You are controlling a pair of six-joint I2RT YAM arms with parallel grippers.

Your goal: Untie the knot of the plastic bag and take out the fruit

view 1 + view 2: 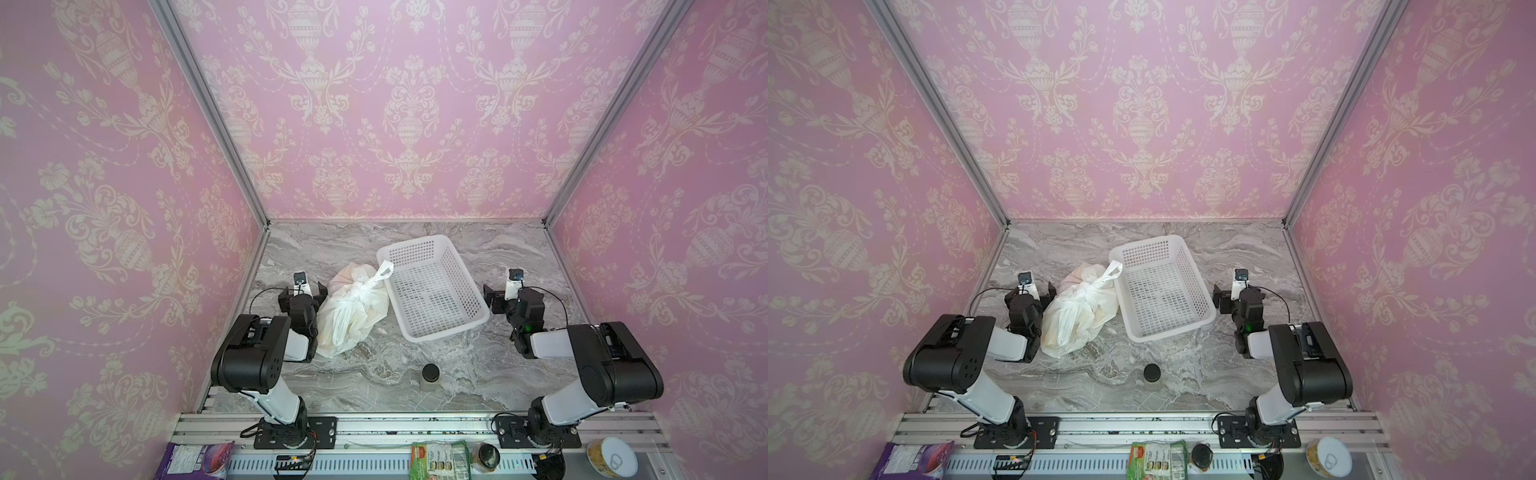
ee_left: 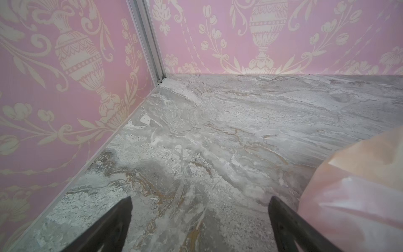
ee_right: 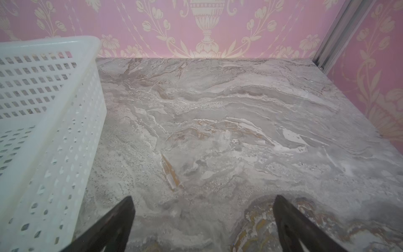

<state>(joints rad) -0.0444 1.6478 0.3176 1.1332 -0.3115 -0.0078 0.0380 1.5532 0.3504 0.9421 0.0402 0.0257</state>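
- While both arms rest low over the marble desk (image 1: 478, 374), the plastic bag (image 1: 353, 316) lies on it left of centre in both top views (image 1: 1075, 316), slumped on its side and closed.
- the knot (image 1: 360, 291) sits on the bag's upper middle (image 1: 1086, 293). One handle loop end (image 1: 385, 268) sticks up toward the far left corner of the white basket (image 1: 411, 244).
- the fruit cannot be made out as separate pieces. Only peach and yellowish tints show through the thin film.
- the left claw (image 1: 303, 292) stands just beside the bag's left flank (image 1: 1031, 293), with its jaws spread wide and nothing between them.
- From the left wrist view, the bag (image 2: 353, 192) bulges outside one finger of the left claw (image 2: 200, 197), and only bare desk shows in the gap. Whether that finger touches the film I cannot tell.
- the right claw (image 1: 509, 293) is spread just as wide and holds nothing (image 1: 1237, 295). It hangs just beside the basket's right wall.
- From the right wrist view, the basket (image 3: 65, 152) stands beside the right claw (image 3: 204, 196), with bare desk between the fingers.
- The basket stands between the right claw and the bag, so they are well apart.
- A small dark-lidded jar (image 1: 430, 374) stands upright on the desk nearer the arm bases, apart from the bag and both claws (image 1: 1152, 372).
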